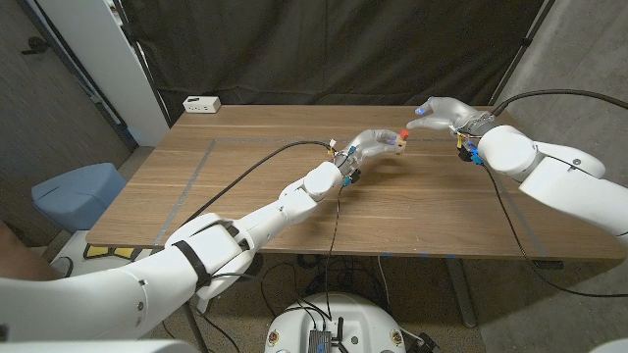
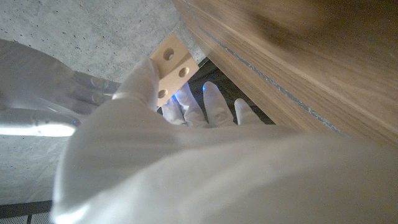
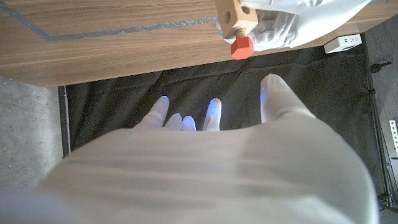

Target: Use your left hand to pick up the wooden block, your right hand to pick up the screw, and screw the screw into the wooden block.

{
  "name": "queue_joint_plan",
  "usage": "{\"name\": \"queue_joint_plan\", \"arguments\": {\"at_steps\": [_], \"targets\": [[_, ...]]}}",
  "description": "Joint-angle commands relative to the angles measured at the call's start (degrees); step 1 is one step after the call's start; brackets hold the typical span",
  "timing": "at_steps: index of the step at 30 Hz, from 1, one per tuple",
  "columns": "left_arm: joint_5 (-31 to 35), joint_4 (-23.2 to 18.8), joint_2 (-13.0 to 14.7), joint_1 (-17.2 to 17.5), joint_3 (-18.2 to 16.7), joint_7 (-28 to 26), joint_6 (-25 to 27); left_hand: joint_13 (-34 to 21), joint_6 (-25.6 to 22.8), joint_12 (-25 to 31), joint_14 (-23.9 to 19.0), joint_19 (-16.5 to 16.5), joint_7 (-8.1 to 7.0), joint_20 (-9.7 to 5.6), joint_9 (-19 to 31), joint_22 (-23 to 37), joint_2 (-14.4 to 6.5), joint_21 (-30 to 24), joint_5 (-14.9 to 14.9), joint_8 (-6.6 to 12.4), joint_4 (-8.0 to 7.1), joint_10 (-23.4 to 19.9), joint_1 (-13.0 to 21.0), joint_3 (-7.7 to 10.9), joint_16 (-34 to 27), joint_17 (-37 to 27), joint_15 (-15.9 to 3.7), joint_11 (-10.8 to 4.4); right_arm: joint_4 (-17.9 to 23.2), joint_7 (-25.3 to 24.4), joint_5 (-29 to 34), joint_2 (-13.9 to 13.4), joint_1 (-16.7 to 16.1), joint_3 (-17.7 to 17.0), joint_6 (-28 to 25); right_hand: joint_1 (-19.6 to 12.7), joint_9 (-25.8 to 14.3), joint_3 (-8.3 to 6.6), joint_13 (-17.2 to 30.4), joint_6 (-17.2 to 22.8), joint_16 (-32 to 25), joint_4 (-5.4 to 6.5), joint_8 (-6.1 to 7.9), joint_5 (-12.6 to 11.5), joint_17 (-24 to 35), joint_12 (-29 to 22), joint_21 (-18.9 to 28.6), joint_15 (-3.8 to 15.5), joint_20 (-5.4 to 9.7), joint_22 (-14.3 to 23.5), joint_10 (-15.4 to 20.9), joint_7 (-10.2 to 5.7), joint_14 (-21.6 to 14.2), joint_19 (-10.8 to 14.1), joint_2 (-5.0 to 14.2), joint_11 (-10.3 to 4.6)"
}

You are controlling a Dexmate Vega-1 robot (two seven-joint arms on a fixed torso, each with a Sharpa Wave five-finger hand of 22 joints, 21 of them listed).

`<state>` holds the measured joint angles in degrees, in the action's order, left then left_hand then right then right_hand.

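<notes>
Our left hand [image 1: 368, 149] grips the wooden block [image 1: 399, 144] above the table [image 1: 245, 196]; the red-headed screw [image 3: 240, 45] already sits in it. Our right hand [image 1: 442, 110], fingers apart, holds nothing; further tightening may remain.

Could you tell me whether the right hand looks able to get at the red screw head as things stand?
Probably yes: the right hand is open, the red screw juts from the wooden block toward it, nothing between.
</notes>
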<state>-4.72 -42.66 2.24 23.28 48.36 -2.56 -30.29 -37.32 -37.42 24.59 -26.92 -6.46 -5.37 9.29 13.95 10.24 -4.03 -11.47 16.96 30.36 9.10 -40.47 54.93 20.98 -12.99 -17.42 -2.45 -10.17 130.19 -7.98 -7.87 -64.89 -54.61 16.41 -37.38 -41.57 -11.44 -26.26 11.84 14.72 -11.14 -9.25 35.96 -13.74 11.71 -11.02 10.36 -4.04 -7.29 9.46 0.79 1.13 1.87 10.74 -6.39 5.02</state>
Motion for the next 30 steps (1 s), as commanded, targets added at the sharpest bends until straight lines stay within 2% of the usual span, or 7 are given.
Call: {"name": "queue_joint_plan", "arguments": {"at_steps": [1, 15, 26, 29, 30], "targets": [[0.0, 1.3, -0.5, -0.6, 0.1, 0.1, -0.5, -1.7, -5.4, 3.6, -0.5, 0.1, -0.33, 0.07, 0.2, 0.2, -0.6, -0.1, 0.3, 1.71, -0.07, -2.5, 0.1, -0.12, -0.3, -0.2, -3.98, -1.82, 1.6, 6.0, 1.5, -3.4, 6.6, 4.5, -5.2, -0.9, -0.1, -0.65, 0.2, 0.0, -0.1, -0.29, -0.23, 0.3, 0.0, -0.2, -0.1, -0.61, -0.81, 0.1, -0.5, 0.44, 0.2, 0.0, 0.03, 0.28], [0.1, 2.4, -0.8, -1.1, 0.3, 0.2, -1.1, -1.7, -5.3, 3.7, -0.6, 0.1, -0.30, 0.08, 0.1, 0.2, -0.8, -0.1, 0.2, 1.70, -0.16, -2.5, 0.3, -0.26, -0.2, -0.1, -4.01, -1.91, 1.4, 12.8, 6.0, -3.3, 14.5, 11.4, -8.5, -1.9, 0.0, -1.37, 0.1, 1.0, -0.1, -0.54, -0.50, 0.7, -0.1, -0.2, 0.0, -1.34, -1.97, 0.1, -1.2, 0.59, 0.7, -0.3, 0.15, 0.70], [0.3, 1.3, -0.4, -0.7, 0.4, -0.1, -0.7, -1.7, -5.5, 3.7, -0.6, 0.0, -0.49, 0.01, 0.1, 0.1, -0.7, -0.1, 0.2, 1.82, -0.16, -2.6, 0.4, -0.41, -0.1, 0.0, -4.09, -1.94, 1.7, 18.6, 10.4, -2.4, 19.7, 16.3, -11.9, -2.9, 0.0, -2.03, 0.1, 2.8, -0.1, -0.72, -0.22, 1.0, -0.2, -0.4, 0.1, -1.45, -2.01, 0.1, -1.2, 0.71, 0.9, -0.3, 0.33, 0.81], [0.4, 0.7, -0.2, -0.4, 0.4, -0.2, -0.4, -1.8, -4.9, 3.6, -0.4, 0.1, -0.26, 0.35, 0.0, 0.1, -1.1, -0.1, 0.2, 1.58, -0.23, -2.1, 0.5, -0.26, 0.0, -0.1, -3.75, -1.84, 2.1, 20.6, 12.7, -2.0, 21.7, 18.6, -13.6, -3.1, 0.0, -2.15, 0.1, 3.1, 0.0, -0.74, -0.23, 1.1, -0.2, -0.4, 0.1, -1.55, -2.03, 0.1, -1.2, 1.03, 1.0, -0.3, 0.32, 0.94], [0.4, 0.6, -0.2, -0.4, 0.4, -0.2, -0.4, -1.8, -4.1, 3.3, 0.0, 0.2, 0.09, 0.87, 0.0, 0.2, -1.7, -0.1, 0.3, 1.29, -0.45, -1.3, 0.5, -0.07, 0.1, -0.1, -3.28, -1.29, 2.2, 21.0, 13.2, -2.0, 22.0, 18.9, -13.7, -3.1, 0.0, -2.20, 0.1, 3.2, 0.0, -0.74, -0.24, 1.1, -0.2, -0.4, 0.1, -1.55, -2.01, 0.1, -1.2, 1.04, 1.1, -0.3, 0.31, 0.99]]}}
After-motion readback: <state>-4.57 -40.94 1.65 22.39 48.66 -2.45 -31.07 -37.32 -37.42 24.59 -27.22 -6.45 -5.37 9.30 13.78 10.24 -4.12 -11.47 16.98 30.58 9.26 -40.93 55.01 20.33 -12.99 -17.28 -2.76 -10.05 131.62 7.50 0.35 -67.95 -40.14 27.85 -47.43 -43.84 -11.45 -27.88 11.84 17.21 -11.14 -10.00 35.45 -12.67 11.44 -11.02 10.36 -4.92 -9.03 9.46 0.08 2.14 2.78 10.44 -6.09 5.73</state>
